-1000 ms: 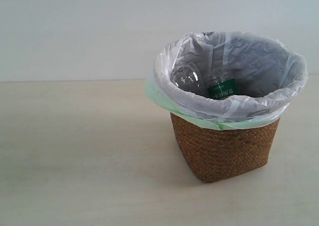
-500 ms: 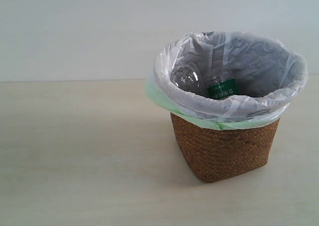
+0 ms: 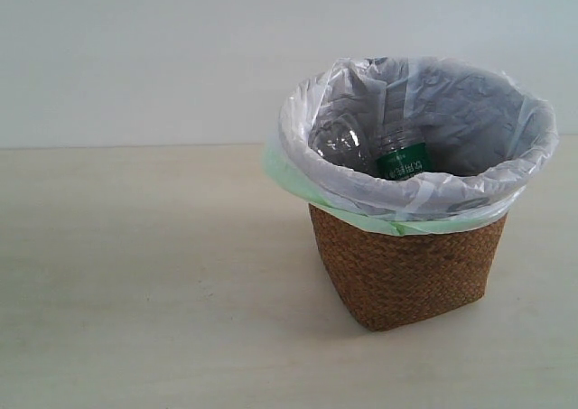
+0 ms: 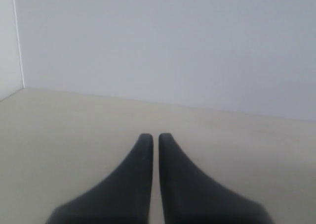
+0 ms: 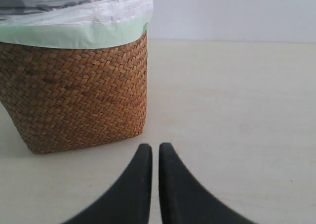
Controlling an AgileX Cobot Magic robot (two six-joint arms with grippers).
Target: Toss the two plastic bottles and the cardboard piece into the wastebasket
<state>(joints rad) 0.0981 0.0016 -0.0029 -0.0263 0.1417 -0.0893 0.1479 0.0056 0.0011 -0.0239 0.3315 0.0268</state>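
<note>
The brown wicker wastebasket [image 3: 406,269] stands right of centre in the exterior view, lined with a white bag with a pale green edge. Inside it lie two clear plastic bottles: one with a green-white label [image 3: 402,161] and, left of it, another clear bottle [image 3: 336,142] whose cap and label are hidden. The cardboard piece is out of view. Neither gripper shows in the exterior view. My left gripper [image 4: 155,136] is shut and empty above bare table. My right gripper [image 5: 155,146] is shut and empty, a short way from the wastebasket [image 5: 74,95].
A pale beige table [image 3: 144,292] carries the basket, with a plain white wall [image 3: 135,57] behind it. The left wrist view shows a wall corner [image 4: 17,41] at the table's edge.
</note>
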